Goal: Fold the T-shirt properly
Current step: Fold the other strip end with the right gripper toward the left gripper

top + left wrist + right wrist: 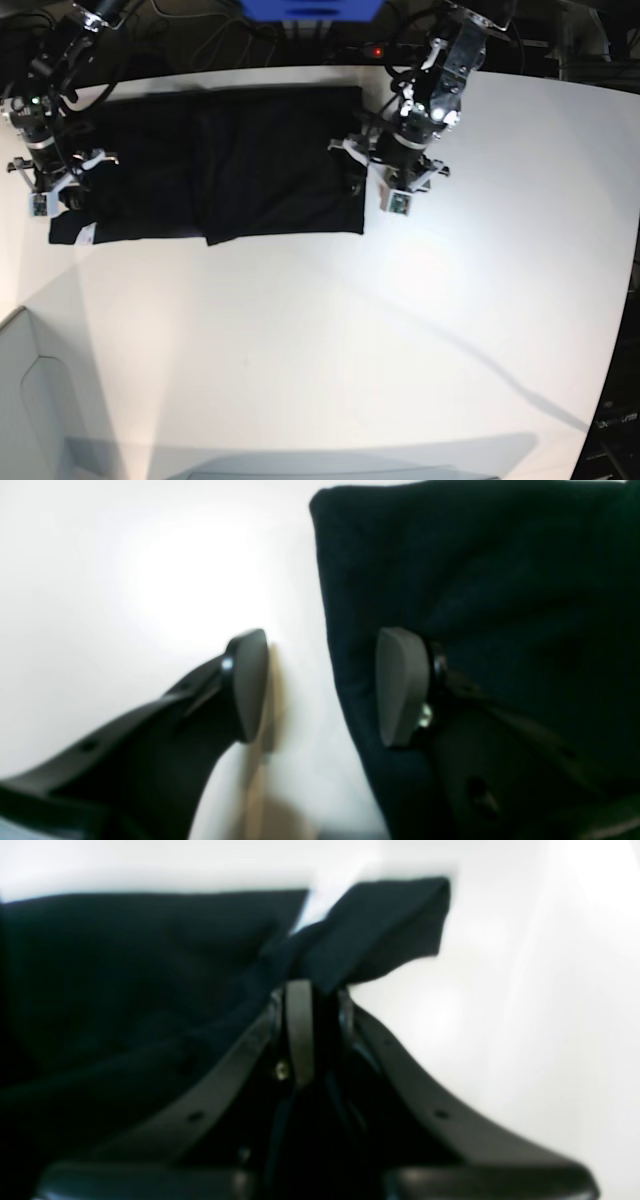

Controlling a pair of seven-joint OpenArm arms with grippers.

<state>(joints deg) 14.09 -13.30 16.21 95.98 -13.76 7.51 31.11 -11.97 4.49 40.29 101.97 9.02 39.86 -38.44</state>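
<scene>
Blurred right gripper (314,990) pinches T-shirt (240,165) edge; left gripper (320,685) gapes astride its hem.

- Both wrist views are soft and blurred, nothing crisp.
- Glare whitens the table (165,575), washing out its texture.
- The T-shirt (240,160) reads as near-featureless black.
- The base view bends at its edges; long faint shadows cross the tabletop.

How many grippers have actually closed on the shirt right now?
1. The right gripper is pinched on a corner of the black cloth T-shirt. The left gripper straddles the shirt's opposite edge, open, one finger over cloth, one over the white table.
</scene>
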